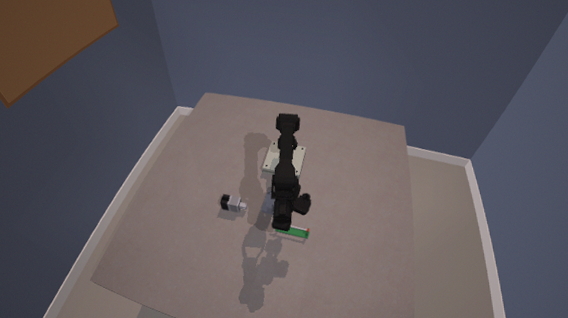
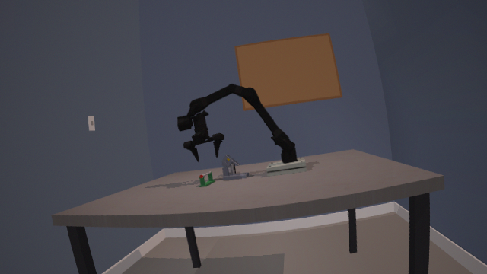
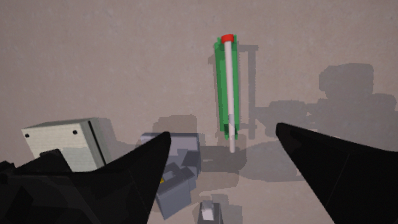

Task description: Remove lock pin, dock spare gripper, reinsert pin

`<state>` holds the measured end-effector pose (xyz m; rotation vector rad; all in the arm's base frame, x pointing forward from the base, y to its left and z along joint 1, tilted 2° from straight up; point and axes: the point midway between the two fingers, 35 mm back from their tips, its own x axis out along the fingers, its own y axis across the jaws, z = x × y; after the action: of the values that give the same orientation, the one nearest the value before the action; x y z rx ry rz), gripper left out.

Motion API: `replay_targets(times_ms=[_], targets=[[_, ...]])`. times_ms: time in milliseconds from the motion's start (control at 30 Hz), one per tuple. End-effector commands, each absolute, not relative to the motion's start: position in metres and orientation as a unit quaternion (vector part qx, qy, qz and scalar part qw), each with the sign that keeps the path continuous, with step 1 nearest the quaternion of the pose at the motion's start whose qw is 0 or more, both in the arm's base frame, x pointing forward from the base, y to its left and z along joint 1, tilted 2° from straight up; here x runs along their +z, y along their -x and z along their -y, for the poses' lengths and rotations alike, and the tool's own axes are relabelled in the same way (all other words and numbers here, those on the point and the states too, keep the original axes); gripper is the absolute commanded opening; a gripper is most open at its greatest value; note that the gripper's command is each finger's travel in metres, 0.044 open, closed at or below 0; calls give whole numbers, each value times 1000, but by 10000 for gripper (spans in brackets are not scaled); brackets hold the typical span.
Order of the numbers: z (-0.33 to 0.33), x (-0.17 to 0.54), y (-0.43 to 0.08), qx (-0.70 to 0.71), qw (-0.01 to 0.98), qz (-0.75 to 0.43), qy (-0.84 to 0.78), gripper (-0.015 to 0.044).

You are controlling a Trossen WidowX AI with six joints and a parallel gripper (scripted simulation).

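Gripper [image 1: 295,209] [image 2: 208,159] [image 3: 222,132] released above the red-headed lock pin [image 1: 300,228] [image 2: 207,174] [image 3: 230,85] on its green cradle [image 1: 293,233] [image 2: 207,183] [image 3: 223,90], best lift clear, then align squarely over the spare gripper [image 1: 234,203] [image 3: 209,214] beside the socket mount [image 1: 268,203] [image 2: 227,168] [image 3: 175,199].

The arched arm [image 1: 286,154] [image 2: 262,110] holds its empty claw [image 2: 208,159] [image 3: 222,132] high, fingers spread wide, pointing down.

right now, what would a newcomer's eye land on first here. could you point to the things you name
Probably the black arm [image 1: 285,151] [image 2: 262,110], arching over the table from its pale base plate, its open claw [image 2: 207,159] [image 3: 222,132] pointing down. Next, the bright green rack [image 1: 293,233] [image 2: 206,184] [image 3: 222,95] below it, carrying a white pin with a red end [image 2: 206,174] [image 3: 230,80]. Behind, a large orange board [image 1: 40,41] [image 2: 289,70] hangs on the blue wall.
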<state>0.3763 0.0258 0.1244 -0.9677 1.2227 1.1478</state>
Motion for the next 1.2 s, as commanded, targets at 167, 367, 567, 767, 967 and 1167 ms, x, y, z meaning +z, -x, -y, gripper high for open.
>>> replay_targets(times_ms=[167, 367, 567, 767, 967, 1167], targets=[[-26, 167, -376, 487, 569, -518, 413, 440], [-18, 173, -375, 462, 588, -536, 392, 440], [46, 168, -372, 223, 699, -660, 164, 440], [107, 163, -357, -42, 719, -688, -88, 440], [150, 159, -340, -234, 675, -645, -271, 440], [184, 155, -320, -381, 601, -569, -411, 440]])
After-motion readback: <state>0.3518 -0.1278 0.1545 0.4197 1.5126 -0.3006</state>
